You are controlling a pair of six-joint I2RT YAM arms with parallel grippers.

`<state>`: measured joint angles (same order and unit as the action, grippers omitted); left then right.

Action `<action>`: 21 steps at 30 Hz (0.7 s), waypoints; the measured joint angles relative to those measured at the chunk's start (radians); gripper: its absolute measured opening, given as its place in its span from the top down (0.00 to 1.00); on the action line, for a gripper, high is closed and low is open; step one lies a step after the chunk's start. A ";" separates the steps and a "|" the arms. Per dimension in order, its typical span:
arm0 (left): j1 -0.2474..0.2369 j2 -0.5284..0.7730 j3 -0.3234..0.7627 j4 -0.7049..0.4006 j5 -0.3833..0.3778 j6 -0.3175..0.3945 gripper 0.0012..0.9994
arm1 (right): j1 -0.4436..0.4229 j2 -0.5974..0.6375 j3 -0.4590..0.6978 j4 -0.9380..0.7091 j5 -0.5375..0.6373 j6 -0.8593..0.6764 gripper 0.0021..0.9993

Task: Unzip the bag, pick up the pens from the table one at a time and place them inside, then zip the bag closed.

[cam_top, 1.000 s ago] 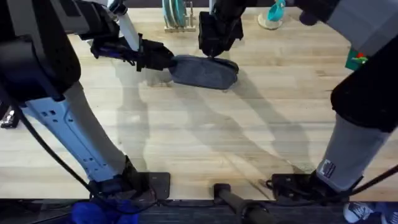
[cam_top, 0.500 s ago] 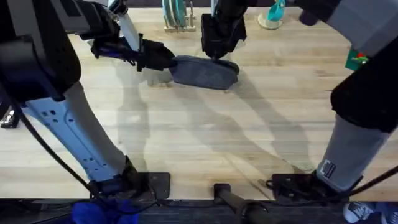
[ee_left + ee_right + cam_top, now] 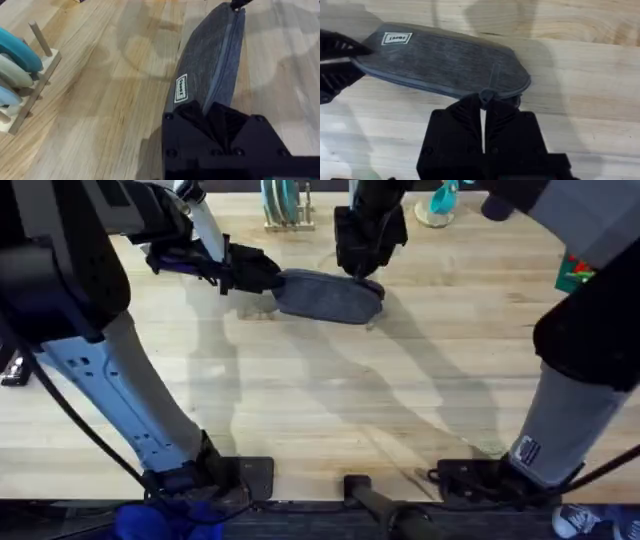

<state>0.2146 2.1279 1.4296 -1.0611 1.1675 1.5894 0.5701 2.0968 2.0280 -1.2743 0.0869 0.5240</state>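
Observation:
The blue-grey bag [image 3: 328, 297] is held up over the table [image 3: 330, 410] at the far middle. My left gripper [image 3: 262, 277] is shut on its left end; the left wrist view shows that gripper [image 3: 215, 117] clamping the fabric below the bag's white label [image 3: 181, 89]. My right gripper [image 3: 362, 272] comes down on the bag's right end. In the right wrist view it [image 3: 484, 102] is shut on the zipper pull [image 3: 486, 95] at the pouch [image 3: 445, 60] tip. The pens are out of view.
A wooden rack with teal and white discs [image 3: 283, 205] stands at the back edge, just behind the bag, and also appears in the left wrist view [image 3: 20, 65]. A teal object [image 3: 440, 205] sits at the back right, and a red-green item [image 3: 573, 275] lies at the right edge.
My right gripper has slid to the right along the top of the bag, toward its right end. The left gripper has held still on the left end.

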 joint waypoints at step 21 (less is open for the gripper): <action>-0.003 0.000 0.000 -0.001 -0.001 0.000 0.96 | -0.039 0.000 -0.100 0.046 -0.008 0.022 0.97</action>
<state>0.2119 2.1278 1.4296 -1.0618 1.1667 1.5890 0.5308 2.0968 1.9278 -1.2281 0.0792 0.5461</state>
